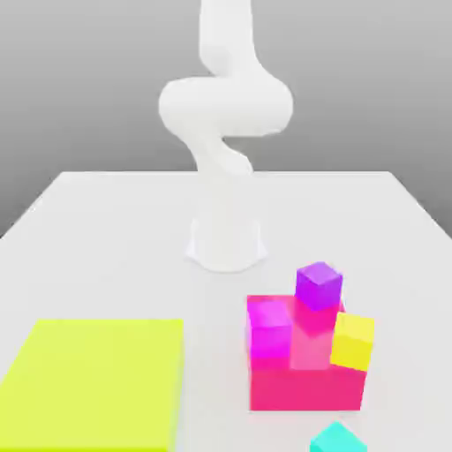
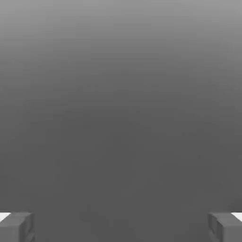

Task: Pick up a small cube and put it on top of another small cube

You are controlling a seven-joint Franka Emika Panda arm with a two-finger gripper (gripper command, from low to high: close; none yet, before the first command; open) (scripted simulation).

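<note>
With its fingers spread and nothing between them, the end effector (image 2: 121, 227) should centre squarely over the cyan cube (image 1: 337, 439), which sits on the tabletop (image 1: 115, 265) in front of the red block (image 1: 306, 389), before descending straight to grip opposite faces.

We see the small cube (image 1: 337, 439), plain cyan, at the exterior view's bottom right, partly cut off by the frame's edge.

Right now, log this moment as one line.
pincer: open, empty | turquoise cube: at the exterior view's bottom edge | stack: not yet made
</note>
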